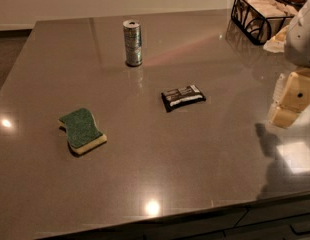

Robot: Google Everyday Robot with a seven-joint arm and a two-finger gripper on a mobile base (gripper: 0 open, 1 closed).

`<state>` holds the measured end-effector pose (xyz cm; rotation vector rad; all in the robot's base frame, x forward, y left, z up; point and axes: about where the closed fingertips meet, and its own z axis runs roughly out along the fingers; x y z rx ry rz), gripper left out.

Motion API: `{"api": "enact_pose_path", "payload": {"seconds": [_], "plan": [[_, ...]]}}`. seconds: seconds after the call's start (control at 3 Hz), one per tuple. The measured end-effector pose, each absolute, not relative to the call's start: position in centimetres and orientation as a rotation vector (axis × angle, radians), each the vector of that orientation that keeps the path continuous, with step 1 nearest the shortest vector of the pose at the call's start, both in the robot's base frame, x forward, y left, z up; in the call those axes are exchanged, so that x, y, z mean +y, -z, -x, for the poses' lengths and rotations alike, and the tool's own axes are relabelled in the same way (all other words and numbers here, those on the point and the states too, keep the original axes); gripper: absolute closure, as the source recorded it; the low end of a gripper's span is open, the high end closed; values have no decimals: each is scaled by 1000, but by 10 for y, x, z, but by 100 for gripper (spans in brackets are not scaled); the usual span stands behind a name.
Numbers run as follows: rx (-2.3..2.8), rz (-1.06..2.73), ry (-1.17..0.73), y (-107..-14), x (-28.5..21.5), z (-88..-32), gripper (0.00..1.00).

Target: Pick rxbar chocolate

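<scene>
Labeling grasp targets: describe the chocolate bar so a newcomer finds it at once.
On the grey table, look near the middle, between the upright silver can behind and the robot's hand at the right edge. The chocolate bar lies flat there, right of the green sponge. It alone has a black wrapper with white lettering.

The bar [183,97] lies near the middle of the worktop [195,174]. The can [132,43] stands behind it and to the left, well apart. The sponge [82,131] lies nearer the front, left of the bar. The basket [257,11] sits at the far right corner. The end effector [290,101] hangs over the right edge, right of the bar and apart from it.
</scene>
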<state>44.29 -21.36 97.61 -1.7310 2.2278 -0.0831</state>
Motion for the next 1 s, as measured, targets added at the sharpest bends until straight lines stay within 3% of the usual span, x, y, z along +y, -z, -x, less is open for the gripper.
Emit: {"api": "enact_pose_path", "payload": {"seconds": [1.0], "plan": [[2137, 1874, -24, -915, -158, -537, 0]]}}
